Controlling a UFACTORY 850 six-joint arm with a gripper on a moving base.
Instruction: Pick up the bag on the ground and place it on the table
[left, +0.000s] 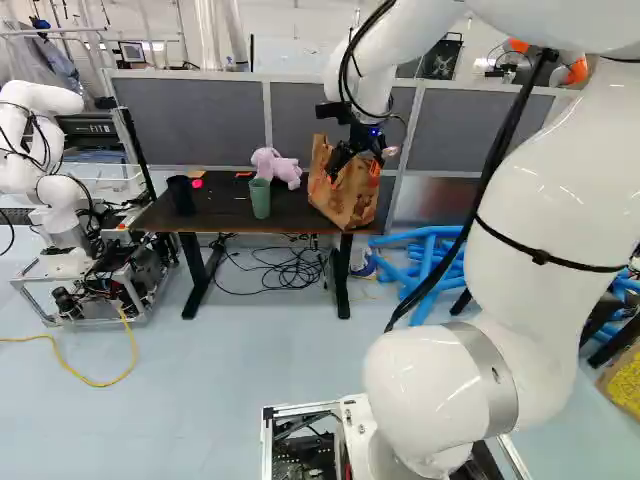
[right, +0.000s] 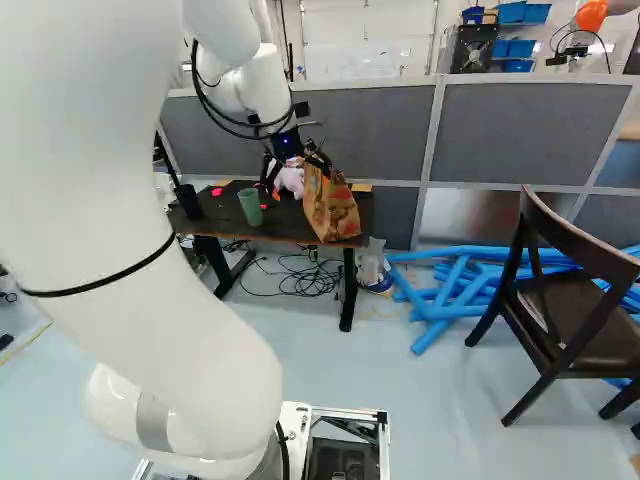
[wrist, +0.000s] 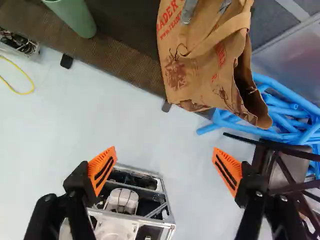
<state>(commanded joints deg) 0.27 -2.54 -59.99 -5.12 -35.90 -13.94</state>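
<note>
- Left base view: behind arm (left: 450, 385), its left, facing ahead, bit down; table (left: 222, 214) well off.
- Right base view: same, arm's right; both share table, blue tubes (right: 432, 335).
- Wrist view: along gripper (left: 355, 165), facing down, nearest to table.

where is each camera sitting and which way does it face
Left base view: on the base, behind and left of the arm, facing ahead, slightly down, toward the table; arm right of the middle.
Right base view: behind and right, facing likewise; arm on the left, chair on the right.
Wrist view: on the wrist, looking down along the open pincer, over the base.
Both base views share the table, bag, green cup and blue tubes.
</note>
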